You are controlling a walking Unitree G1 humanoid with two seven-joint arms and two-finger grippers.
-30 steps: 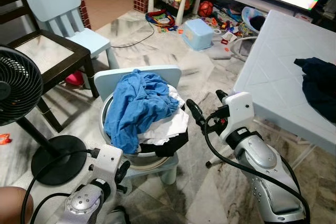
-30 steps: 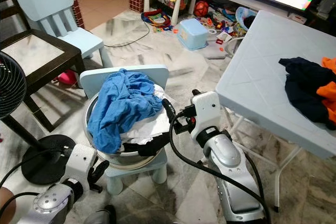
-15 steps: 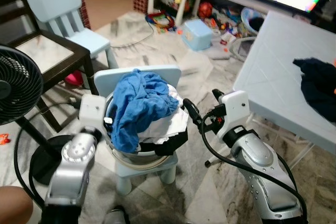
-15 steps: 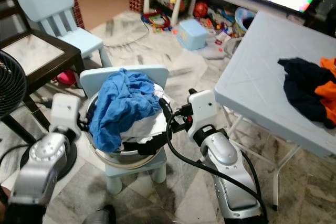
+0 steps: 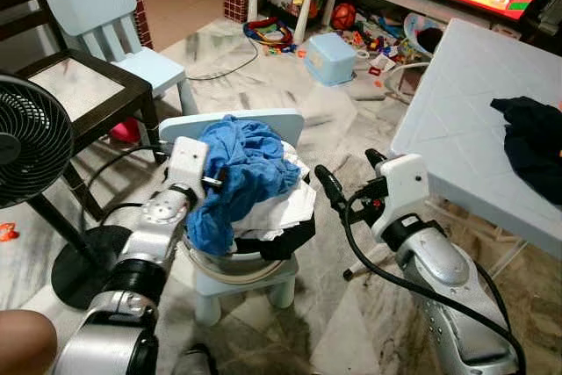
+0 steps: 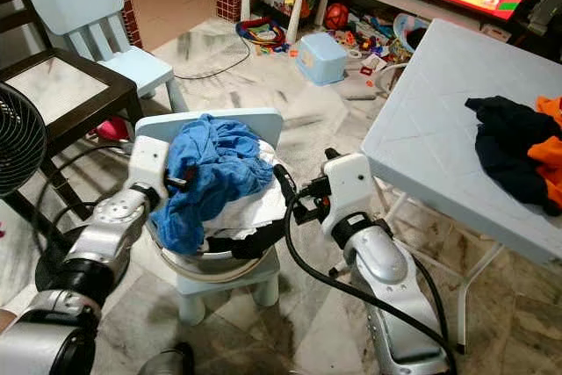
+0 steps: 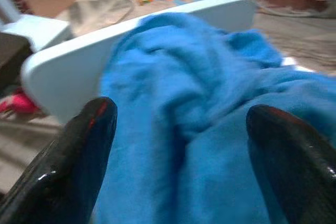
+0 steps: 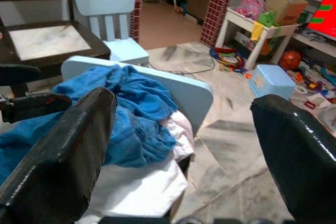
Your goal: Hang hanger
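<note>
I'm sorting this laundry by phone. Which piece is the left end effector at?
Find the small pale blue chair mid-floor, carrying a basin heaped with clothes. The left end effector is open at the blue garment on top, the only bright blue piece, above white and black ones.

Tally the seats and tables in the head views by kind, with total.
Light blue kid chairs: 2, one by the wall, one under the laundry
Dark wooden chair: 1
White folding table: 1
Total: 4
</note>
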